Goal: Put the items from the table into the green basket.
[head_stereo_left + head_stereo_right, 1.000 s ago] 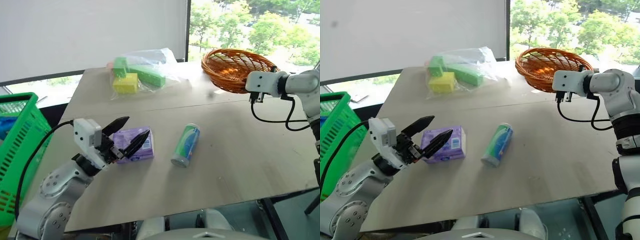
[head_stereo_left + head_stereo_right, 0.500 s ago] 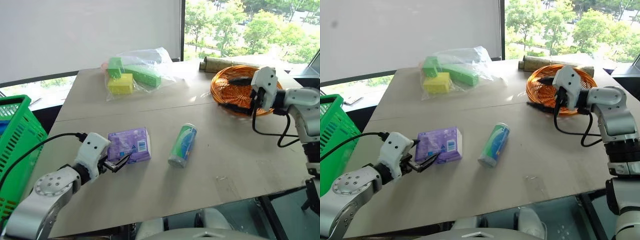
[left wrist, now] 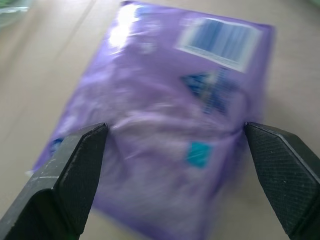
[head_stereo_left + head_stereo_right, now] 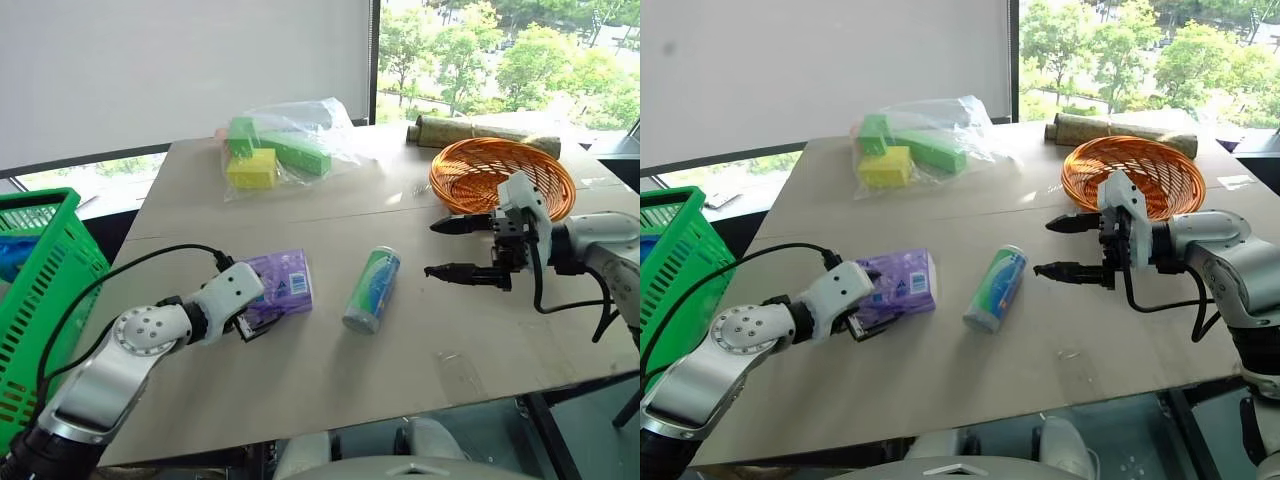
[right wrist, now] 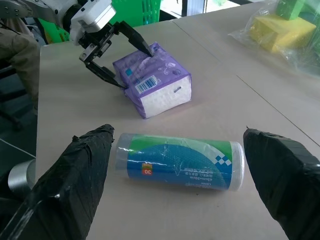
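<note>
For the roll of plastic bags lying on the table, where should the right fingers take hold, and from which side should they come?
Grip the roll of plastic bags across the middle of its round body, fingers closing on its two long curved sides. It lies on its side on the table, so coming from the right, as the open right gripper is already aimed, probably suits best. The ends look worse: it could roll or slip.

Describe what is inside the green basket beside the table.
Through the green basket's slotted wall and over its rim, something blue shows inside. What it is cannot be told; the wall and the picture's edge hide the rest. The purple packet and roll of plastic bags lie on the table.
</note>
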`<state>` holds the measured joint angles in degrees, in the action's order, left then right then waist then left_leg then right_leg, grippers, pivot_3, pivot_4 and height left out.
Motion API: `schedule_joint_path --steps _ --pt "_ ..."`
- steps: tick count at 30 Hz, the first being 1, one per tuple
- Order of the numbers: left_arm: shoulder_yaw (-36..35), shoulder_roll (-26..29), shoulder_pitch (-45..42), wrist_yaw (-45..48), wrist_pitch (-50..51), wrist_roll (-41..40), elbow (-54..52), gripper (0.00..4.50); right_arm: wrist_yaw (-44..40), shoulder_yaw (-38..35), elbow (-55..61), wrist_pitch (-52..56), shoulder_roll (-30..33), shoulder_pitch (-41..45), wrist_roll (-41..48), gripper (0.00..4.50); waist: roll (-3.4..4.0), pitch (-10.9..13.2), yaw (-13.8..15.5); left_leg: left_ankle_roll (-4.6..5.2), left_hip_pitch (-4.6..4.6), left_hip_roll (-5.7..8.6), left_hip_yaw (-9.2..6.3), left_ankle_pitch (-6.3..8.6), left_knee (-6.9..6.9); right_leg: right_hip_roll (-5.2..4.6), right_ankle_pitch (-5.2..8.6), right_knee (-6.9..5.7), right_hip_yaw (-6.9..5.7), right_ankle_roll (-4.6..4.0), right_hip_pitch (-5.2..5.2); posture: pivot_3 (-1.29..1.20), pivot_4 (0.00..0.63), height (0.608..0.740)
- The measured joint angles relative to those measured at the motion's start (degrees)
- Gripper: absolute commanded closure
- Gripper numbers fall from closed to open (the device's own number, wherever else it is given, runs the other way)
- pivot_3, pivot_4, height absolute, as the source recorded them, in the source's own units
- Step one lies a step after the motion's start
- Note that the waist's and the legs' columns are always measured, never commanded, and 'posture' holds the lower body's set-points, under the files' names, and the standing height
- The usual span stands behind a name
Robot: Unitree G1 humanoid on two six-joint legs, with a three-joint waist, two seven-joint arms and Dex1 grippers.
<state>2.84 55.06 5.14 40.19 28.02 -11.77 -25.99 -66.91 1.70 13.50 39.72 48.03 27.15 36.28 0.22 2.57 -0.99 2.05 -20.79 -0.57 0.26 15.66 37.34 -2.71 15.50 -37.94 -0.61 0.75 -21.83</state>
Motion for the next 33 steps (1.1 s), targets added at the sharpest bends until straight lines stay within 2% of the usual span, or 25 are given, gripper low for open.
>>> schedule_joint_path --steps 4,9,11,12,13,17,18,19,20,23,25,27,28,30,33 --pt "1.66 1.70 -2.28 2.50 1.76 1.76 1.41 0.00 0.04 0.08 0.28 -0.43 -0.10 -0.80 -0.64 0.05 0.08 -0.04 -0.10 0.00 0.05 -0.01 0.02 0.00 -0.04 0.08 0.00 -0.01 0.00 0.02 0.01 -0.11 0.000 0.740" --pt "4.24 0.11 -7.69 2.58 1.40 5.67 7.04 0.00 0.46 0.21 0.40 -1.42 -1.33 -0.97 -1.81 0.05 0.19 -0.11 -0.45 0.02 0.20 -0.07 0.03 -0.02 0.02 0.59 -0.01 -0.10 0.11 0.05 0.10 -0.11 0.000 0.740" --pt "4.45 -0.79 -8.26 2.49 1.41 6.66 7.88 0.57 0.56 0.23 0.46 -1.52 -1.43 -0.98 -2.08 0.00 0.21 -0.13 -0.73 0.02 0.23 -0.11 0.01 -0.03 0.07 0.67 -0.04 -0.16 0.15 0.10 0.11 -0.12 0.000 0.740" --pt "4.38 -1.01 -8.30 2.49 1.44 7.02 8.04 0.62 0.54 0.23 0.48 -1.90 -1.41 -0.98 -2.41 0.00 0.26 -0.18 -0.86 0.02 0.25 -0.12 0.02 -0.03 0.08 0.68 -0.04 -0.16 0.15 0.10 0.13 -0.11 0.000 0.740" --pt "4.28 -1.50 -8.27 2.54 1.54 7.08 8.05 1.27 0.51 0.23 0.49 -2.35 -1.38 -1.01 -2.87 0.00 0.32 -0.23 -0.95 0.02 0.25 -0.12 0.03 -0.03 0.08 0.67 -0.04 -0.16 0.17 0.11 0.13 -0.11 0.000 0.740" --pt "3.10 -2.74 -7.66 2.56 1.57 7.20 7.30 2.85 0.44 0.34 0.62 -2.63 -1.37 -1.53 -3.76 0.00 0.36 -0.27 -1.01 0.02 0.22 -0.10 0.05 -0.02 0.08 0.65 -0.06 -0.14 0.21 0.13 0.12 -0.10 0.000 0.740" --pt "2.69 -2.85 -7.37 2.50 1.57 7.29 7.09 2.96 0.40 0.34 0.84 -2.63 -1.47 -1.53 -3.75 0.00 0.36 -0.28 -1.03 0.02 0.22 -0.10 0.05 -0.02 0.08 0.65 -0.06 -0.13 0.22 0.13 0.12 -0.10 0.000 0.740" --pt "2.16 -3.09 -7.07 2.32 1.58 7.34 6.96 3.33 0.34 0.34 1.11 -2.60 -1.61 -1.53 -3.71 0.00 0.36 -0.28 -1.06 0.02 0.22 -0.10 0.05 -0.02 0.08 0.65 -0.06 -0.13 0.23 0.13 0.12 -0.09 0.000 0.740" --pt "1.88 -3.40 -7.00 2.00 1.60 7.39 6.95 3.40 0.26 0.34 1.28 -2.57 -1.79 -1.50 -3.56 0.00 0.37 -0.28 -1.07 0.02 0.22 -0.10 0.05 -0.02 0.08 0.64 -0.06 -0.13 0.23 0.14 0.12 -0.09 0.000 0.740" --pt "-1.04 -9.16 -8.09 -1.73 1.85 6.71 9.01 3.62 0.16 0.34 1.52 -1.57 -3.52 -0.85 -1.91 0.00 0.30 -0.24 -0.93 0.02 0.18 -0.11 0.00 -0.03 0.12 0.66 -0.12 -0.15 0.20 0.22 0.12 -0.08 0.000 0.740" --pt "-6.10 -14.33 -10.81 -5.87 2.95 4.27 12.11 3.62 1.32 0.05 1.56 1.52 -6.85 2.11 1.67 0.00 -0.04 0.01 -1.01 0.01 0.10 -0.20 -0.06 -0.04 0.22 0.64 -0.17 -0.26 0.18 0.25 0.03 -0.07 0.000 0.740" --pt "-11.44 -14.37 -14.82 -9.04 3.72 3.52 13.76 3.62 2.82 -0.15 2.65 4.07 -10.51 5.90 6.23 0.00 -0.68 0.26 -1.49 0.00 -0.02 -0.48 -0.09 -0.03 0.34 0.76 -0.24 -0.32 0.17 0.13 -0.10 -0.05 0.000 0.740" --pt "-15.82 -12.63 -17.21 -10.56 3.99 3.51 14.30 3.62 3.84 -0.85 3.78 5.63 -12.42 8.27 9.43 0.00 -0.95 0.20 -1.77 -0.02 -0.18 -0.58 -0.09 -0.02 0.33 0.84 -0.28 -0.34 0.18 0.08 -0.29 -0.05 0.000 0.740" --pt "-23.63 -8.59 -19.48 -11.90 4.78 3.07 14.30 3.62 4.88 -2.48 5.07 7.75 -13.96 10.45 14.08 0.00 -1.01 0.15 -1.79 -0.06 -0.28 -0.58 -0.05 0.00 0.22 0.78 -0.27 -0.26 0.19 0.07 -0.42 -0.03 0.000 0.740" --pt "-33.96 -2.66 -18.30 -12.71 7.61 3.38 14.46 3.62 6.30 -3.38 5.09 9.32 -15.95 11.75 17.98 0.00 -1.00 0.14 -1.51 -0.16 -0.68 -0.53 0.07 0.03 0.04 0.65 -0.27 -0.06 0.24 0.09 -0.83 -0.01 0.000 0.740"
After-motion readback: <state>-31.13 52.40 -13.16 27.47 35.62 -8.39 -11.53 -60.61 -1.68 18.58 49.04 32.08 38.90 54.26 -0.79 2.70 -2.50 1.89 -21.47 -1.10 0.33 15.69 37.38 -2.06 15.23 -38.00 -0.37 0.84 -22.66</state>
